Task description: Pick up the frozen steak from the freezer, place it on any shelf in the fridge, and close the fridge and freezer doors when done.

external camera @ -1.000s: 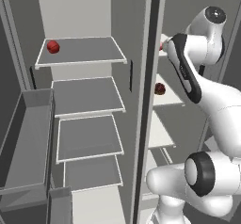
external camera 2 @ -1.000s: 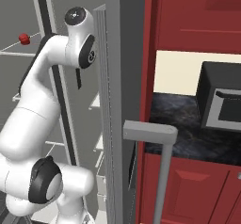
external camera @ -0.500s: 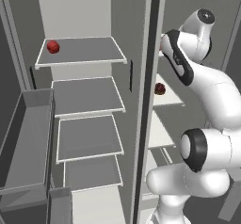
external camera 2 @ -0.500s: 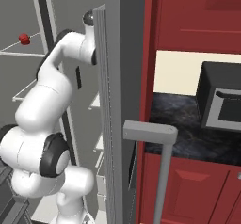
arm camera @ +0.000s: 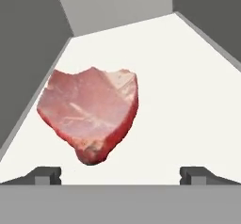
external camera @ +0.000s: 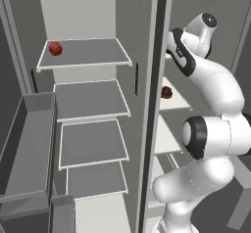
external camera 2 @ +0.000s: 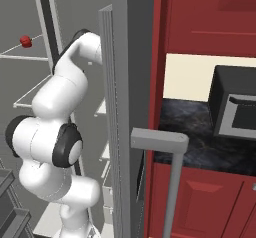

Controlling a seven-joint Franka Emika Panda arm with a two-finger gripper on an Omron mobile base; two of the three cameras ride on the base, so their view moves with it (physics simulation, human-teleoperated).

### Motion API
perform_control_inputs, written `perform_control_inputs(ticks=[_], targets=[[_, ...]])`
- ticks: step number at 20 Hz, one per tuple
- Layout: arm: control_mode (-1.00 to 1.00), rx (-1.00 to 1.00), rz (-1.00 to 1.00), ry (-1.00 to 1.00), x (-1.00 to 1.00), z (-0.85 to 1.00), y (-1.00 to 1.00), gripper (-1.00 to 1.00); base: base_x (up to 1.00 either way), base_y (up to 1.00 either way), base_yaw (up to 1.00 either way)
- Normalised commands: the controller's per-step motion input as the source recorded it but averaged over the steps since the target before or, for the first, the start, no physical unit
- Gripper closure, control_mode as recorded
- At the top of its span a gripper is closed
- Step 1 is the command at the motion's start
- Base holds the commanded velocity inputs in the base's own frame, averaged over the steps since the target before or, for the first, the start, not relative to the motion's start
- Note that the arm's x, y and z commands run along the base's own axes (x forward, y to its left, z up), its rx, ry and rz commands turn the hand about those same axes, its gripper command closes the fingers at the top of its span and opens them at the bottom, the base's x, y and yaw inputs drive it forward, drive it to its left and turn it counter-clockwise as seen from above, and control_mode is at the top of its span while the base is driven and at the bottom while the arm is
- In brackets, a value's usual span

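Note:
In the hand view the frozen steak (arm camera: 89, 117), a pale pink-red slab, lies flat on a white freezer shelf (arm camera: 188, 100). It is just ahead of my gripper (arm camera: 121, 175) and a little left of centre. Both fingertips (arm camera: 47, 175) stand wide apart with nothing between them, so the gripper is open. In the left base view my arm (external camera: 211, 80) reaches into the upper part of the freezer (external camera: 206, 11), right of the divider. The fridge (external camera: 83, 16) stands open on the left with wide grey shelves (external camera: 90, 100). The freezer door (external camera 2: 127, 107) stands open edge-on in the right base view.
A bright red ball (external camera: 55, 48) sits on the top fridge shelf. A dark red lump (external camera: 166, 92) rests on a lower freezer shelf under my arm. The fridge door's bins (external camera: 27, 144) jut out at left. Red cabinets (external camera 2: 200, 22), a dark counter (external camera 2: 195, 142) and a microwave (external camera 2: 235, 109) lie right.
The arm has folded in closer to the freezer, and its hand has pushed deeper onto the upper freezer shelf. The red ball and dark lump stay put.

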Motion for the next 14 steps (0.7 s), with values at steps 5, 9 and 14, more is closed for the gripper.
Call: perform_control_inputs(ticks=[5, 9, 14], targets=[[-1.00, -0.04, 0.02, 0.00, 0.42, -0.13, 0.08, -1.00, 0.00, 0.00, 0.00], [-1.00, -0.02, 0.03, 0.00, 0.44, -0.16, 0.21, -1.00, 0.00, 0.00, 0.00], [-1.00, -0.01, 0.05, 0.00, 0.33, -0.31, 0.14, -1.00, 0.00, 0.00, 0.00]])
